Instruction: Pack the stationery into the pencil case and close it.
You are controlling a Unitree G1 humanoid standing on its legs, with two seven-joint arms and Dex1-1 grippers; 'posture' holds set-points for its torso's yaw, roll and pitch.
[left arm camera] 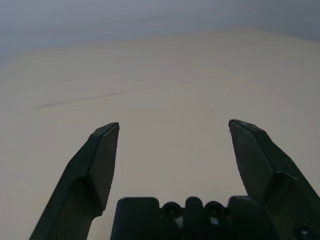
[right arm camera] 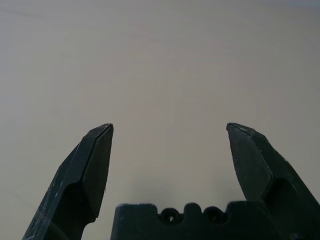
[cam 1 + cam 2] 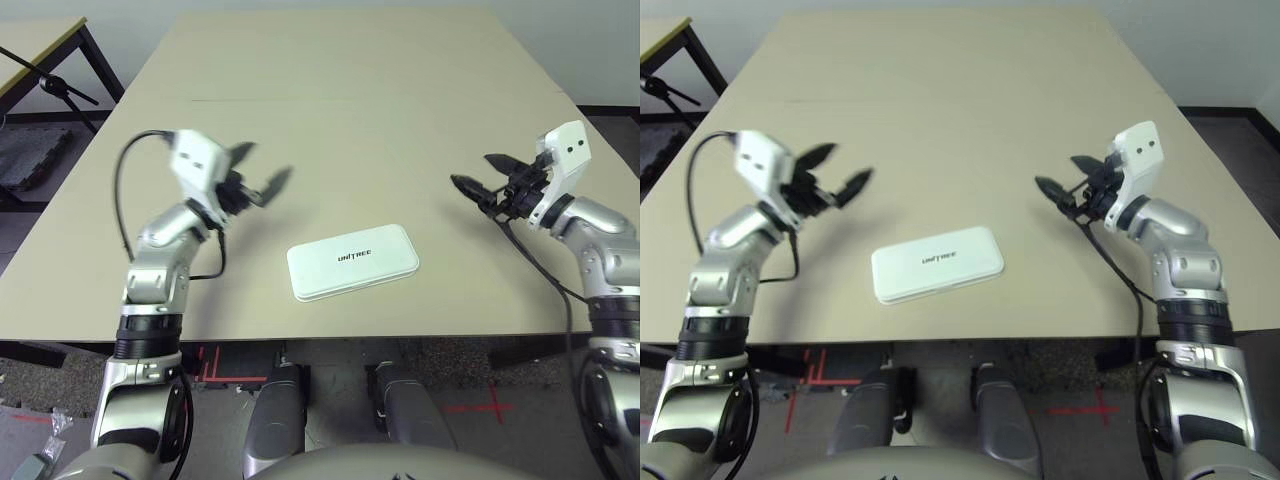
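White plastic is what you have in front of you from the head cameras: the pencil case (image 3: 352, 260) lies flat and shut near the front edge of the table (image 3: 350, 90), between the two arms and touching neither. You can see no stationery loose on the tabletop, so I judge it already packed. Your left gripper (image 3: 262, 170) hangs in the air well to the case's left with its fingers spread and empty; your right gripper (image 3: 483, 176) hovers off to the right, likewise spread and holding nothing.

Through the left wrist camera you see both black fingers (image 1: 100, 155) wide apart over bare table.

Through the right wrist camera it is the same, fingers (image 2: 95, 160) parted above plain tabletop.

Your risk now: a low arm sweep could knock the case toward the near edge, or the lid may not be fully latched, which you cannot confirm from here
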